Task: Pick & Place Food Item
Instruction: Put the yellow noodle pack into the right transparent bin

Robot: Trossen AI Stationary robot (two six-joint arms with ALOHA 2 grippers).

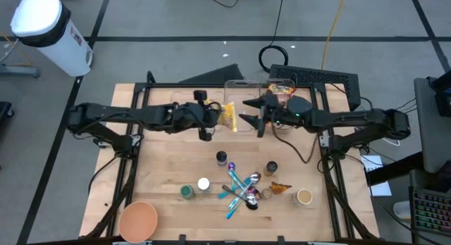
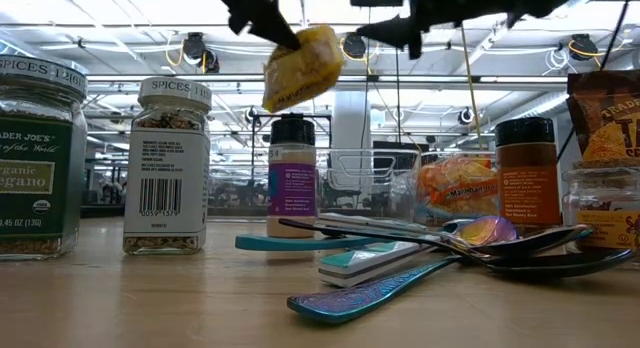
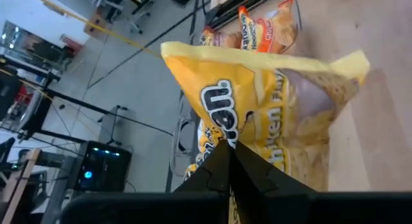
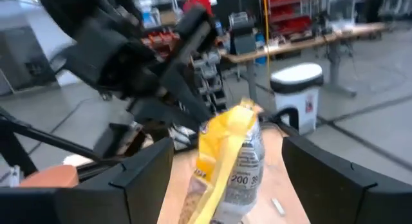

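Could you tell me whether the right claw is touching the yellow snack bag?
Apart. In the right wrist view the right claw stands open, with clear gaps either side of the snack bag.

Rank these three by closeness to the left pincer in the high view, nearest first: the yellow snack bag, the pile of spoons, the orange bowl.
1. Yellow snack bag: held in the shut left pincer, above the table's far middle.
2. Pile of spoons: near-centre of the table.
3. Orange bowl: the table's near left corner.
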